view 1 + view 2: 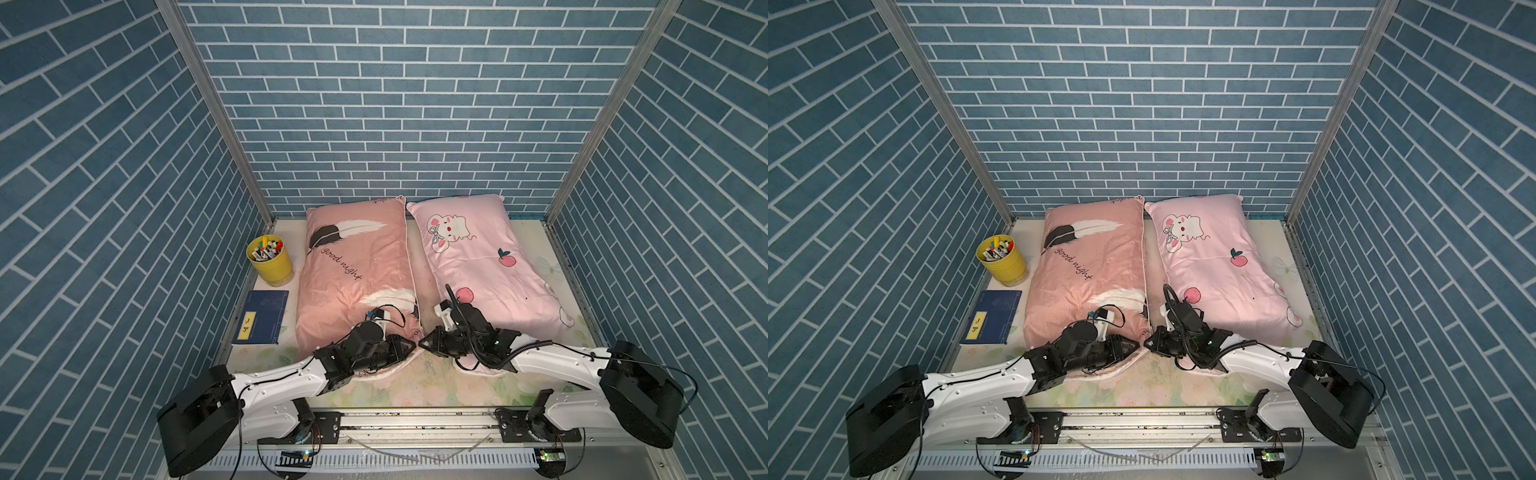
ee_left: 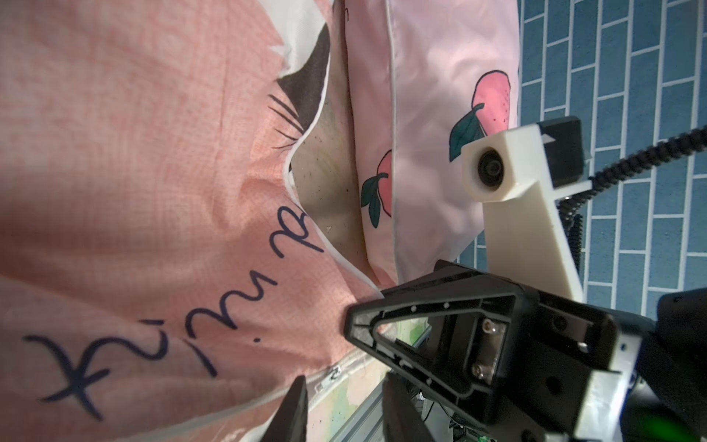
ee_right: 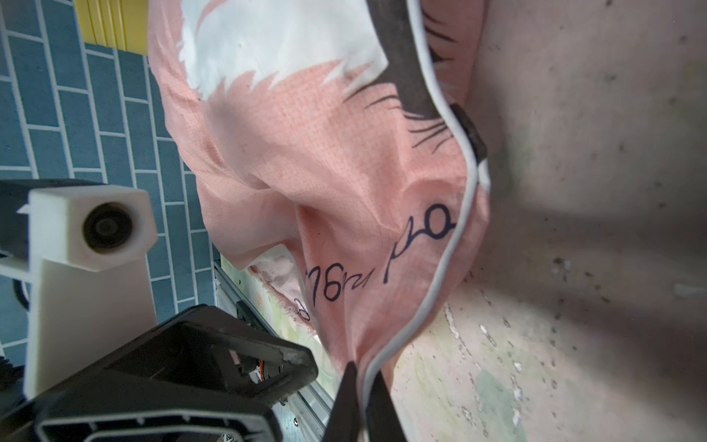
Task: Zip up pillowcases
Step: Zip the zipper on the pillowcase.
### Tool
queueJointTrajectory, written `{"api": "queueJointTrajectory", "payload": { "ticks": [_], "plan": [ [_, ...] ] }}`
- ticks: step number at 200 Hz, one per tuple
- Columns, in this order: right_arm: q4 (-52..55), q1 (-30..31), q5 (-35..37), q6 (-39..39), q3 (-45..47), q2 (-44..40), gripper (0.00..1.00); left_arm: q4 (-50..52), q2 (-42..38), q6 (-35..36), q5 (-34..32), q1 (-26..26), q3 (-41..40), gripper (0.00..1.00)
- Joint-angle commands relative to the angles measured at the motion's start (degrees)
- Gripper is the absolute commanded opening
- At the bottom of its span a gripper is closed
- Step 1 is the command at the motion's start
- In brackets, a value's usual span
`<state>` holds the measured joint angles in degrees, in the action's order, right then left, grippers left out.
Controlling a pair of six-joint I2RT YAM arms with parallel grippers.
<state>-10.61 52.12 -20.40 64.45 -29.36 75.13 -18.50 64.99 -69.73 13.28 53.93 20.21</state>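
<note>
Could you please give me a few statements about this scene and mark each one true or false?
1. The salmon pillowcase carries "good night" script. True.
2. The yellow cup stands between the two pillowcases. False: it stands beside the salmon pillowcase, on the side away from the light-pink pillowcase.
3. The right gripper has its jaws closed on the salmon pillowcase's white-piped corner. True.
4. The blue notebook lies on the light-pink pillowcase. False: it lies on the table, nearer the robot than the yellow cup.
</note>
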Motion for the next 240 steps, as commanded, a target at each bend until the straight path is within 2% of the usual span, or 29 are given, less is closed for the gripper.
{"api": "queueJointTrajectory", "payload": {
  "ticks": [1, 35, 74, 82, 123, 240],
  "plan": [
    [-1.9, -0.1, -0.4, 3.6, 2.6, 0.1, 0.17, -0.9, -0.7, -0.1, -0.5, 0.4, -0.4, 0.34],
    [-3.2, 0.1, -0.3, 5.1, 4.0, 1.1, 0.24, -2.3, -0.4, -1.0, -0.8, 0.4, -1.4, 0.35],
    [-7.3, 0.8, -0.9, 7.0, 4.1, 4.2, 0.30, -4.8, 2.3, -1.9, -0.9, 1.5, -1.1, 0.41],
    [-8.0, 0.8, -1.0, 7.4, 4.1, 4.8, 0.28, -5.8, 3.1, -2.3, -1.1, 1.8, -1.4, 0.42],
    [-8.2, 0.9, -0.2, 8.3, 5.0, 4.2, 0.00, -9.7, 5.9, -3.8, -2.7, 3.5, -2.5, 0.45],
    [-14.9, 0.6, -0.3, 11.1, 7.4, 1.9, 0.00, -10.9, 8.2, -4.1, -2.7, 3.7, -2.5, 0.49]
  ]
}}
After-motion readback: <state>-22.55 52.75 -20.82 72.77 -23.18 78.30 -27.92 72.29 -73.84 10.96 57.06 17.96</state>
